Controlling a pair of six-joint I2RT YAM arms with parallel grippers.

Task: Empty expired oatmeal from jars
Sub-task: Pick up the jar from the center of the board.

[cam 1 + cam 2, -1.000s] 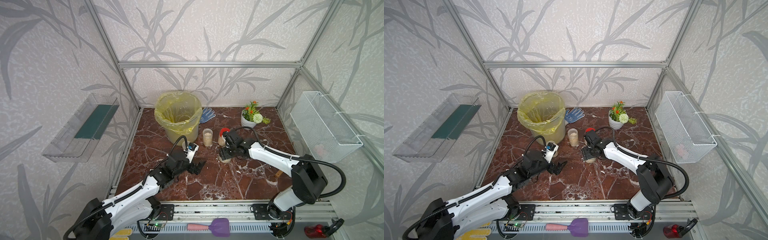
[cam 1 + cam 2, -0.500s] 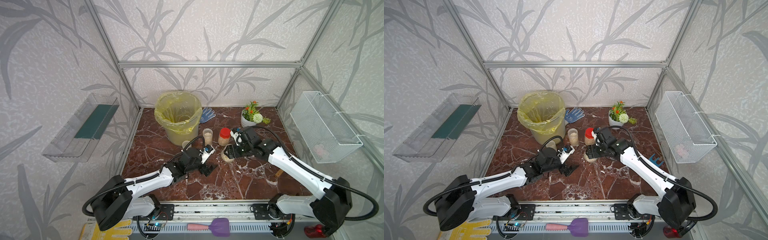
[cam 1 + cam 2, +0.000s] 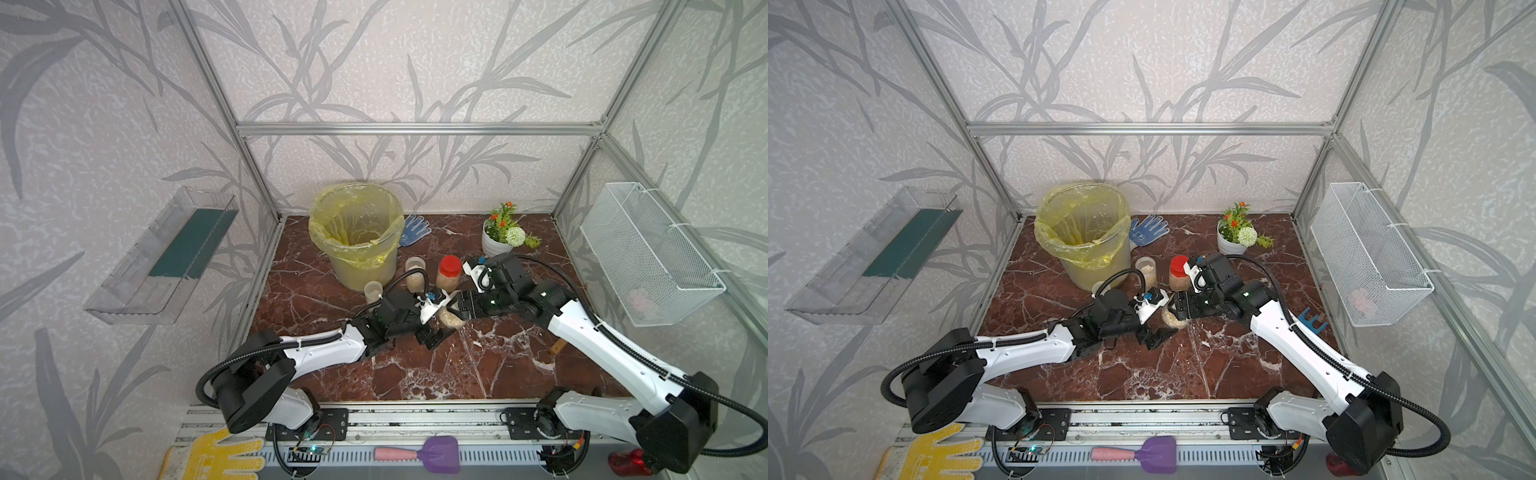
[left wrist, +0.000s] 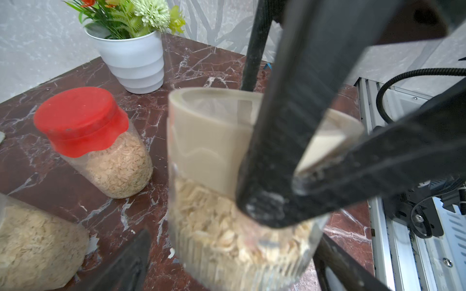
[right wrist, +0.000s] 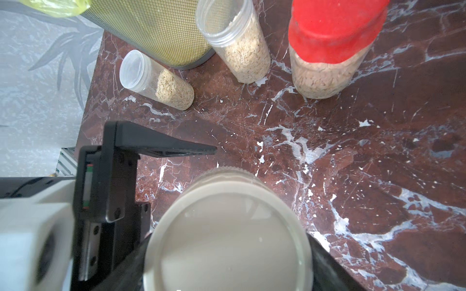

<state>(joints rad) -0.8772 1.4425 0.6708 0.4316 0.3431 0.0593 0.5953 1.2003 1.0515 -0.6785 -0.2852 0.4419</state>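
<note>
Beige-lidded squat jar (image 5: 227, 239) fills the foreground, the right gripper (image 5: 228, 264) pinching it with a dark finger on either side. Left gripper (image 5: 166, 176) waits just beside it, jaws spread. Beyond, on the marble table (image 5: 378, 151), stand a short slim jar (image 5: 156, 80), a taller slim jar (image 5: 239, 47) and a red-capped jar (image 5: 327, 50), all showing oatmeal (image 5: 174, 90).

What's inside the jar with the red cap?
Through the clear wall of the red-capped jar you can see pale oatmeal flakes. Its red cap hides the top part.

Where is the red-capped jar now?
In both top views the red-capped jar stands upright at mid-table, right of a slim jar, in front of the flower pot.
</note>
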